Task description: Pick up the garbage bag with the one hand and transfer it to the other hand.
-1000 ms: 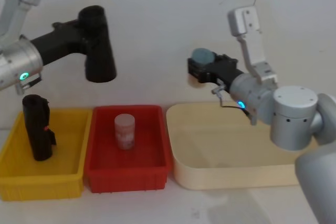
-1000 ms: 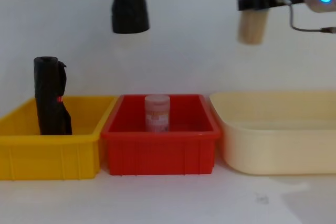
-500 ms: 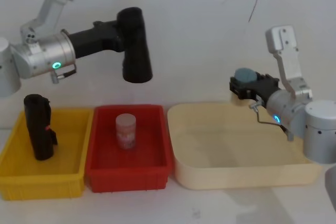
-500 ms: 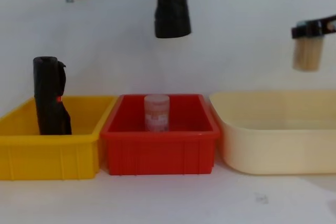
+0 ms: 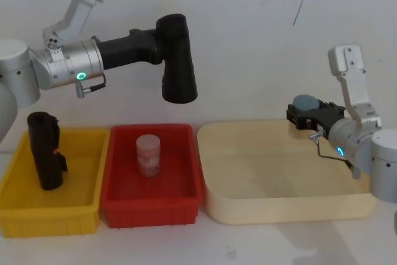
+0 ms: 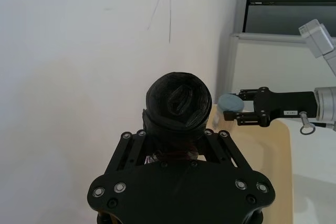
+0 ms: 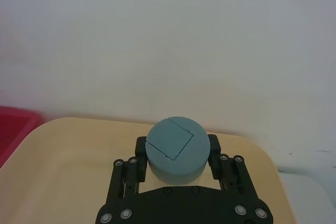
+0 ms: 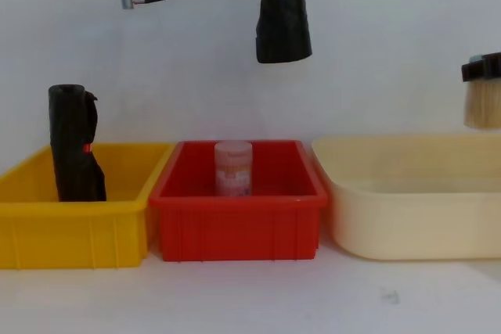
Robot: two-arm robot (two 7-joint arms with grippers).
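High above the red bin, the garbage bag in the left gripper.

Black garbage bag, flare down, in left gripper

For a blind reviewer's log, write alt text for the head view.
The left gripper holds the black garbage bag aloft, wide end down, while the right gripper grips a blue-capped cylinder above the cream tray. A pale jar stands in the red bin.
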